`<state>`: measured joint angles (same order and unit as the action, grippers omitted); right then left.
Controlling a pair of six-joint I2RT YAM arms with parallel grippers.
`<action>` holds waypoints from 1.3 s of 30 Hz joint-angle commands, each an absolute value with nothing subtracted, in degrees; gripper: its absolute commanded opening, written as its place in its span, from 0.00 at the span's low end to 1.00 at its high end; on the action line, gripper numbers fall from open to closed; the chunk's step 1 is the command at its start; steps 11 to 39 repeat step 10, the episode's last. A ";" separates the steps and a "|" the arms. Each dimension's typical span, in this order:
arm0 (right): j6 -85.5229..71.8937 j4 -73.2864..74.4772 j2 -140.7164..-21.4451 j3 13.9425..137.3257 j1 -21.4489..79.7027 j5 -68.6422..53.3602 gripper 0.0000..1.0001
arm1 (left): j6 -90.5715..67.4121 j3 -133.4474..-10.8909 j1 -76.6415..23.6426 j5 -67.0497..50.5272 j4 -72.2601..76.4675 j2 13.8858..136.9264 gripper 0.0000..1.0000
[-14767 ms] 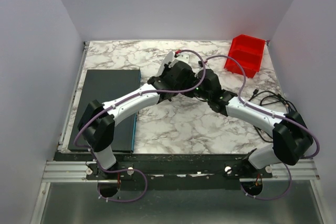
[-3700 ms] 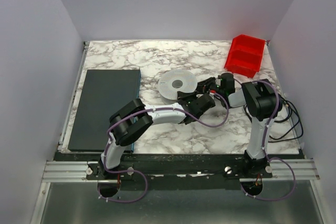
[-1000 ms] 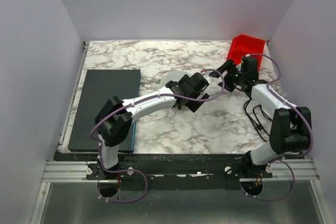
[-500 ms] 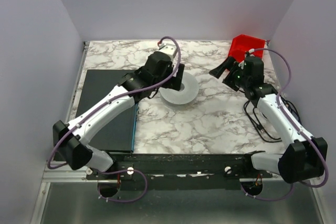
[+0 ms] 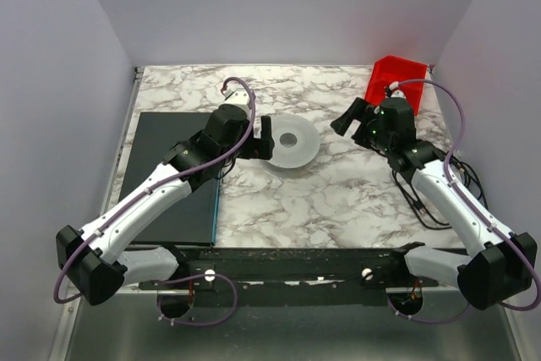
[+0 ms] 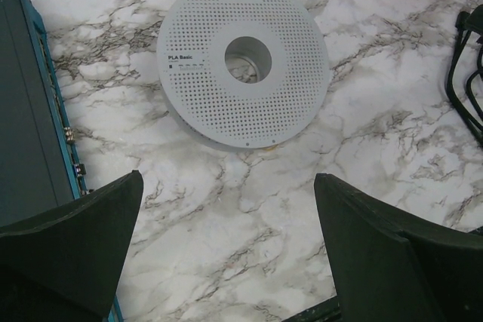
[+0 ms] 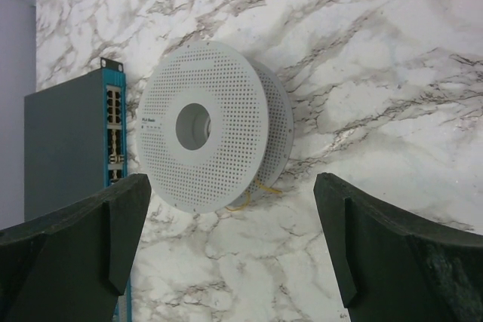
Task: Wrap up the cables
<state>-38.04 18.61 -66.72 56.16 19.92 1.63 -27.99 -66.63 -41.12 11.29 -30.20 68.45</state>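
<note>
**A:** So, where's the wire (image 7: 255, 192)?

**B:** Thin orange loop poking out under the spool (image 5: 290, 143) rim. I'd pinch that loose bit low and keep it taut while winding.

**A:** Arms?

**B:** Left gripper (image 5: 264, 138) just beside the spool. Right gripper (image 5: 348, 118) farther off on the other side. Both aimed at it, jaws spread, holding nothing.
</note>
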 commanded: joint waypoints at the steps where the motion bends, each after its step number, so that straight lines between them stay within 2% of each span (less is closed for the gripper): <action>1: -37.26 20.53 -65.55 56.44 20.22 4.87 1.00 | -29.18 -65.18 -40.17 9.65 -27.78 65.20 0.98; 39: -38.03 20.74 -65.18 56.59 20.18 4.65 1.00 | -29.77 -64.16 -39.57 9.21 -27.29 63.08 0.98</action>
